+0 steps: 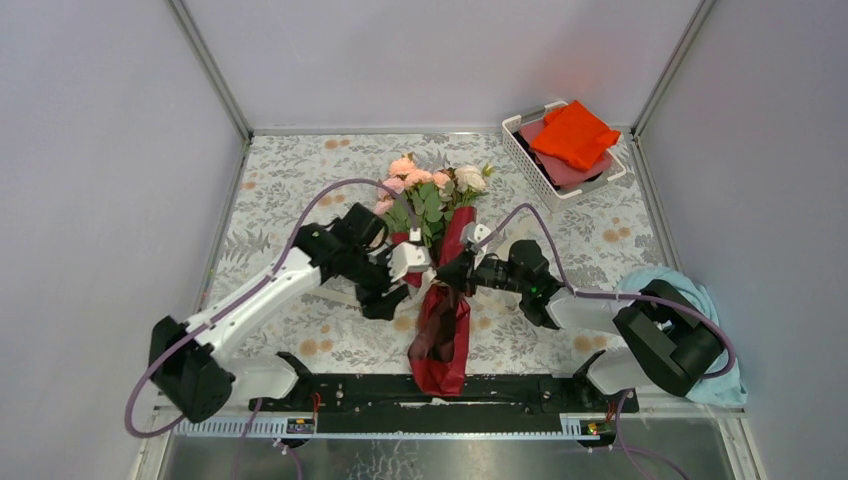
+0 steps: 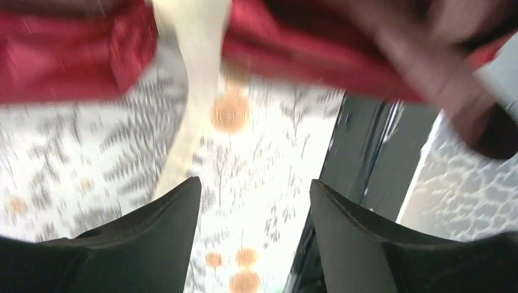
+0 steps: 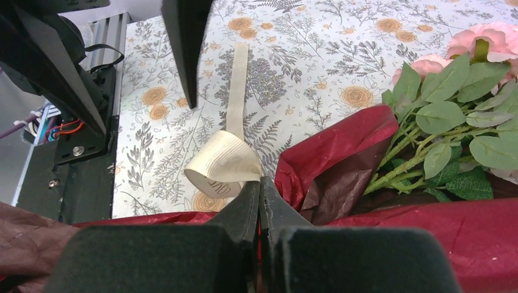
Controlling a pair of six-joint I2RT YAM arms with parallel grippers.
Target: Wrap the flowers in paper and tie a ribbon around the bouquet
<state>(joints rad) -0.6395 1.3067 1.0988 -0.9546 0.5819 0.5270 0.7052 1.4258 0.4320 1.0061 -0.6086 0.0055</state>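
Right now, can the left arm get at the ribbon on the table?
Probably yes. The left gripper is open, and the ribbon runs along the table right by one finger, with nothing between them.

The bouquet is lying down the middle of the table, flowers toward the far edge, paper reaching the near edge. My left pincer is hanging just left of it, my right pincer over its paper. The ribbon is trailing leftward over the table from the paper. A basket holding cloths is sitting in the far right corner.
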